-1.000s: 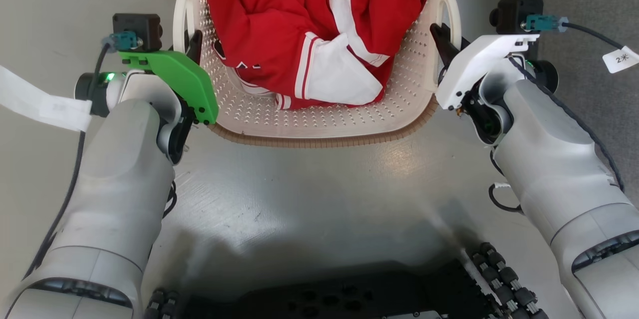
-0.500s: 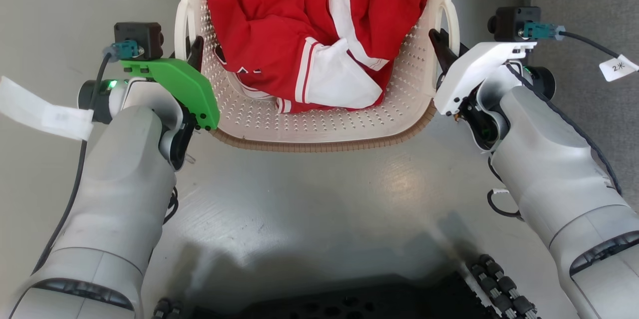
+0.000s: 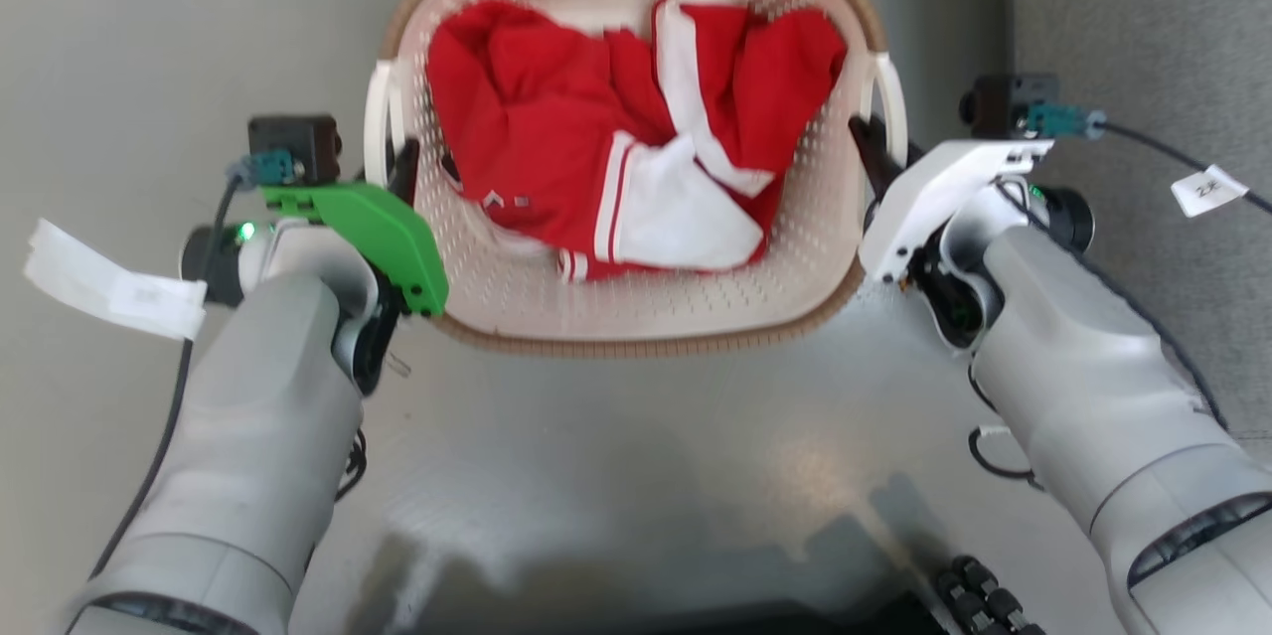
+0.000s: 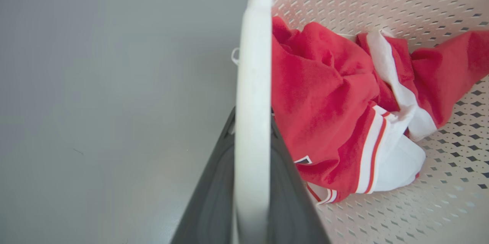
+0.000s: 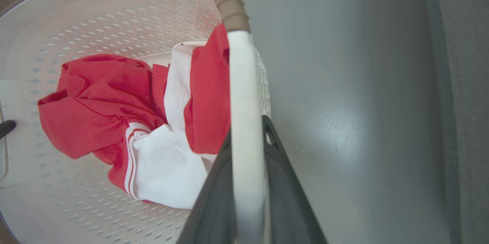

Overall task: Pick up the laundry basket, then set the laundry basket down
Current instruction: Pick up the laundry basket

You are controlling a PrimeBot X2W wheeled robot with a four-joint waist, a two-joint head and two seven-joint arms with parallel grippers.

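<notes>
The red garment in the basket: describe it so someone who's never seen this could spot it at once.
Over the grey floor, just ahead of the robot, is an oval cream laundry basket with a brown rim. Crumpled inside lies the garment: bright red cloth with white panels and striped trim, the only red thing against the pale perforated walls.

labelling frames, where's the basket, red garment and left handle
basket (image 3: 636,349): head view, near brown rim
red garment (image 3: 527,148): head view, left red fold
left handle (image 4: 252,83): left wrist view, white bar's middle
</notes>
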